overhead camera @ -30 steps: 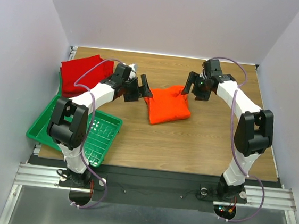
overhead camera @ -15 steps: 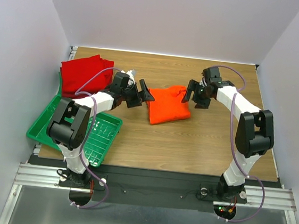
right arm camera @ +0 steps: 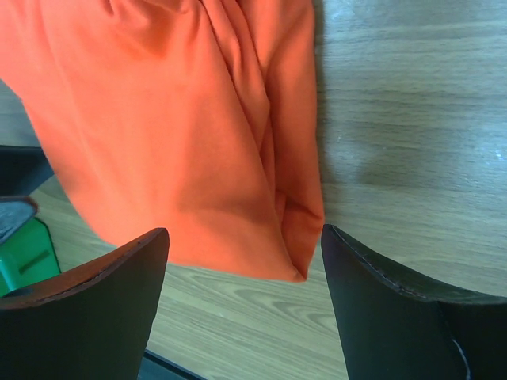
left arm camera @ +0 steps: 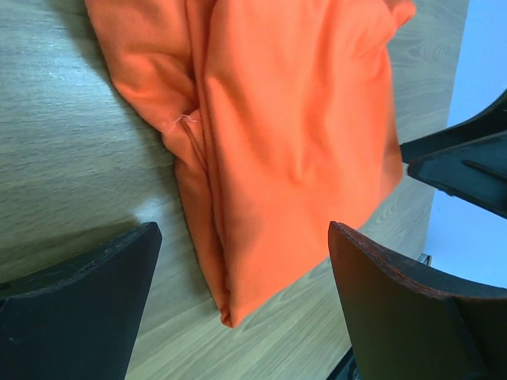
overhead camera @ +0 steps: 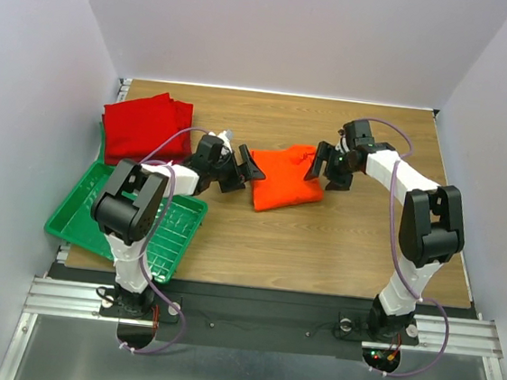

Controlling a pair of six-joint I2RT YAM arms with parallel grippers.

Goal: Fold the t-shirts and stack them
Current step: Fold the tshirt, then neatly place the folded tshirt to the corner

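The left gripper (overhead camera: 245, 171) is standing with its jaws wide apart at the left edge of the orange t-shirt (overhead camera: 287, 177), gripping nothing; in the left wrist view its two fingers are flanking a folded corner of the cloth. The right gripper (overhead camera: 321, 165) is likewise standing spread and empty at the shirt's near right corner, its fingers flanking the cloth edge in the right wrist view. The orange t-shirt is lying bunched and roughly folded near the middle of the table (overhead camera: 338, 244), between the two grippers. The red t-shirts (overhead camera: 147, 124) are lying in a flat pile at the far left corner, well apart from the orange one; the number of layers cannot be told. A green tray (overhead camera: 84, 204) is sitting at the near left, tilted over the table edge, with the left arm passing above it. The table is showing a wood-grain surface, and plain pale walls (overhead camera: 279, 29) are enclosing it on three sides. Count: one orange shirt, one red pile, one tray, two arms
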